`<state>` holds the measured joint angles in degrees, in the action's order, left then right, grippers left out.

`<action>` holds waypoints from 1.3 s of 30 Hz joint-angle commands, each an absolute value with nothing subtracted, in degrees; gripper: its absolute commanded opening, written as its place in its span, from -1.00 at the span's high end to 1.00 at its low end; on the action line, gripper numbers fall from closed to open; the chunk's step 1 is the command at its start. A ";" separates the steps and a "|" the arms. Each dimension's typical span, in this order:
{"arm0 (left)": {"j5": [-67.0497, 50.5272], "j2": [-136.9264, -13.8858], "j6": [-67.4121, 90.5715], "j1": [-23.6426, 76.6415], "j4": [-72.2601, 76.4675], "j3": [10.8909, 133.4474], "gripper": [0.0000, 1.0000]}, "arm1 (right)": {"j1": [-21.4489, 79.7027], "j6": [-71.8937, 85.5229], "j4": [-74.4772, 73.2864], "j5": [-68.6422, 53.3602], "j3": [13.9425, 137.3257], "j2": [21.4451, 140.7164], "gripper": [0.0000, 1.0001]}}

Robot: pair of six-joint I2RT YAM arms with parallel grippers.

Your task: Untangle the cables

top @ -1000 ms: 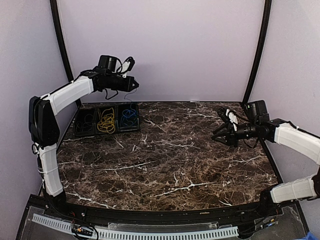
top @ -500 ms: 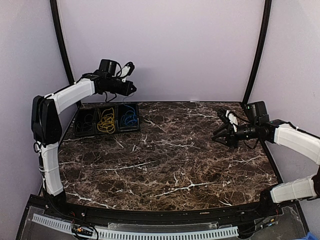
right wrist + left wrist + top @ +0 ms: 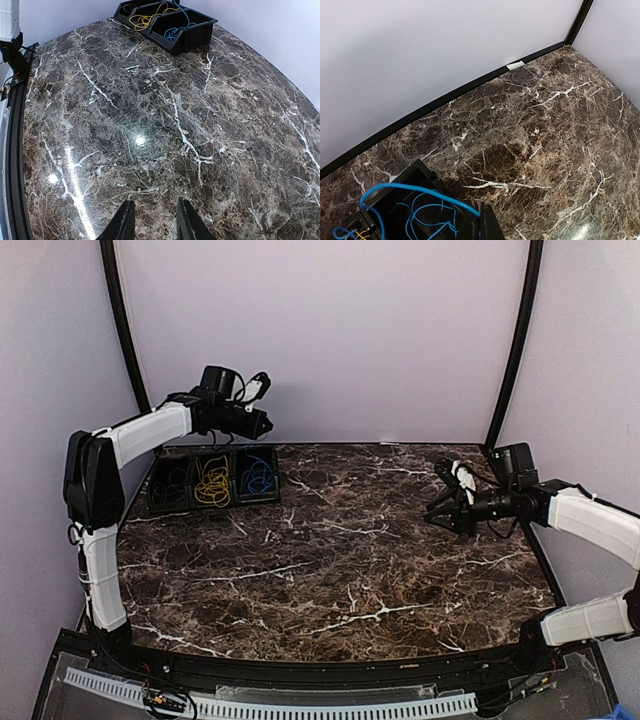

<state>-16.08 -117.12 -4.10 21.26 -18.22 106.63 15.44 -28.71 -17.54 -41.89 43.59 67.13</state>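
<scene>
A black three-compartment tray [image 3: 200, 508] stands at the back left of the marble table. The yellow cable [image 3: 212, 483] lies in its middle compartment and the blue cable [image 3: 257, 475] in its right one. My left gripper [image 3: 263, 423] hangs above the tray's right end, shut on a strand of the blue cable [image 3: 415, 187], which arcs from the fingertips [image 3: 490, 227] down into the tray [image 3: 415, 172]. My right gripper [image 3: 432, 512] is open and empty, well above the table's right side. In the right wrist view, its fingers [image 3: 122, 222] stand apart and the tray [image 3: 192, 37] is far ahead.
A black coiled cable [image 3: 173, 483] fills the tray's left compartment. The purple back wall [image 3: 350, 340] and black corner posts [image 3: 515, 340] close in the table. A white tag [image 3: 515, 65] sits on the back edge strip.
My left gripper has dropped slightly toward the tray while holding the blue strand. The right arm has barely moved.
</scene>
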 commanded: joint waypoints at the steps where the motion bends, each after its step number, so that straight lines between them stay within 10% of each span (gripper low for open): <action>1: -17.40 -117.10 -3.61 21.09 -16.48 104.27 1.00 | 14.98 -29.53 -15.75 -41.40 42.94 66.32 0.39; 39: -7.60 -130.42 8.41 18.19 -15.46 105.13 1.00 | 14.78 -30.67 -16.79 -41.15 42.90 66.64 0.40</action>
<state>-7.60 -130.10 6.35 17.98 -13.98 102.94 15.20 -30.00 -17.54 -41.28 43.03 66.94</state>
